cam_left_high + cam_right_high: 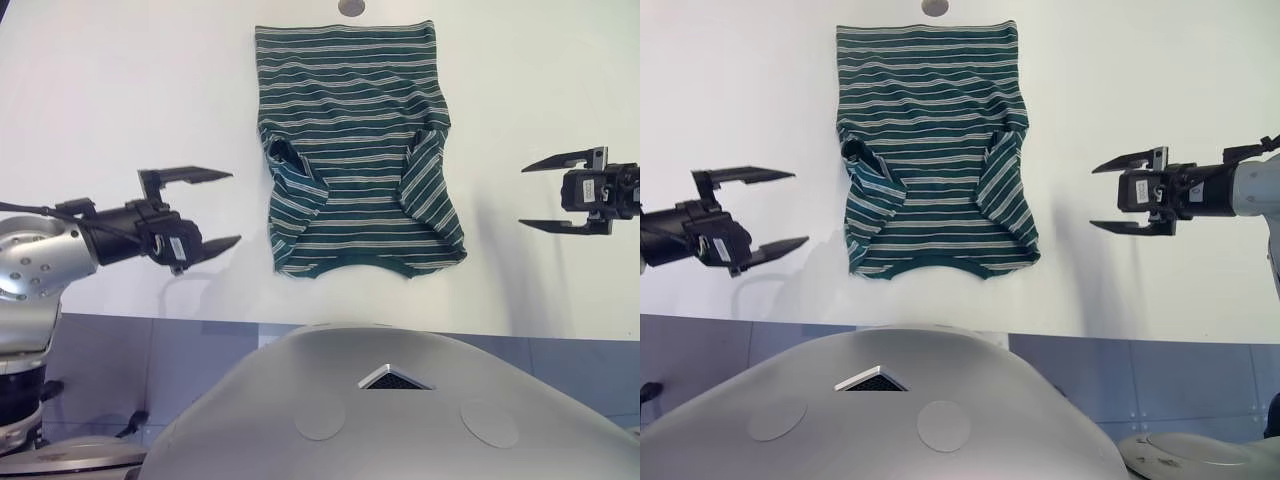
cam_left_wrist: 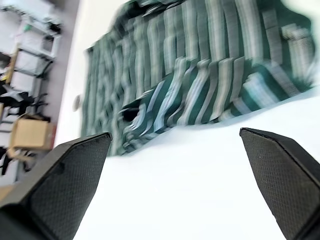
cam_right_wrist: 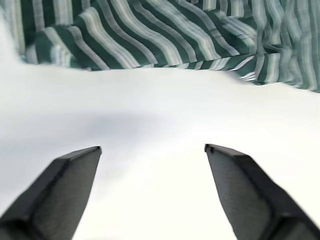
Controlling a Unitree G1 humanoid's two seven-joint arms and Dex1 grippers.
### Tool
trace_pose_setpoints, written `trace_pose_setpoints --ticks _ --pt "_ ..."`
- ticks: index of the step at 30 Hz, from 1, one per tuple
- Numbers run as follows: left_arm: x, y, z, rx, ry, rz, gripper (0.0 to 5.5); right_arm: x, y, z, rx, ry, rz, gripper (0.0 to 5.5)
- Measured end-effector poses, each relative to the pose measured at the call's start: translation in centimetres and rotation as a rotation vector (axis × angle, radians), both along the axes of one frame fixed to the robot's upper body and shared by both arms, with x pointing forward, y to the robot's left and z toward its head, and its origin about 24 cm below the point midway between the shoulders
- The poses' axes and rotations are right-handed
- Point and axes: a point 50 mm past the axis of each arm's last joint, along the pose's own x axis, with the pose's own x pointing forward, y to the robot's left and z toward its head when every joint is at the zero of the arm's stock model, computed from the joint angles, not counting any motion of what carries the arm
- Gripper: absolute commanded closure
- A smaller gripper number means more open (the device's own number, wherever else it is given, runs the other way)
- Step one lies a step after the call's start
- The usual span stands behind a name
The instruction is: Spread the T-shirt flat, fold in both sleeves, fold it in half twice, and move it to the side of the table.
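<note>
Centrally on the white table we see the T-shirt, dark green with thin white stripes, lying flat with its length running away from the robot. Its far edge is straight and lies close to the far side of the table, just beside a small grey round disc. Its near edge is a little curved and lies near the front edge of the table. Both sleeves are folded inward on the body: the left sleeve lies as a slanted flap on the left part and the right sleeve as a slanted flap on the right part. The two flaps are apart from each other, with striped body showing between them. The cloth has some small wrinkles, and the shirt is not yet folded in half. To the left of the shirt, the left tool hangs above bare table, near the shirt's near left corner but not touching it. Its two black fingers are spread wide, hold nothing and point toward the shirt. On the other side, the right tool is a bit farther from the shirt's edge, also spread wide, empty, and pointing toward the shirt. From each wrist view we see the two dark fingertips over white table, with the striped side of the shirt beyond them.
</note>
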Motion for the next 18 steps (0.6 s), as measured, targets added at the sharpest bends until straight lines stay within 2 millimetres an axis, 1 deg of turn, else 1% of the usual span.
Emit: trace_pose_setpoints --ticks 2,4,5,6,9,12,13,15,16,18 --pt "-0.6 -1.1 -0.5 -0.034 0.027 -0.04 0.8 -0.6 0.5 -0.3 0.028 0.031 0.021 1.14" --pt "-1.1 -2.2 -1.3 -0.095 0.051 -0.052 0.8 -1.7 1.5 -1.4 0.069 0.064 0.054 1.14" --pt "-1.1 -2.4 -1.7 -0.108 0.052 -0.051 0.8 -1.9 2.0 -1.9 0.106 0.053 0.057 1.14" --pt "-1.2 -2.4 -2.1 -0.095 0.051 -0.057 0.8 -2.3 2.7 -2.6 0.145 0.054 0.065 1.14" --pt "-1.4 -2.3 -2.7 -0.071 0.071 -0.069 0.8 -3.1 4.3 -3.5 0.214 0.057 0.099 1.14" --pt "-2.0 -2.3 -3.5 -0.041 0.119 -0.096 0.8 -3.5 5.1 -4.2 0.249 0.056 0.09 1.14" --pt "-2.1 -2.4 -3.7 -0.04 0.127 -0.1 1.0 -3.6 5.1 -4.3 0.243 0.058 0.093 1.11" --pt "-2.2 -2.5 -4.1 -0.025 0.133 -0.11 1.35 -3.7 5.0 -4.7 0.214 0.059 0.103 1.48" --pt "-2.2 -2.5 -4.3 -0.021 0.14 -0.111 1.61 -3.7 4.9 -4.8 0.206 0.061 0.106 1.76" --pt "-2.0 -2.7 -4.5 -0.024 0.139 -0.117 1.9 -3.8 4.6 -5.2 0.173 0.066 0.108 2.09"
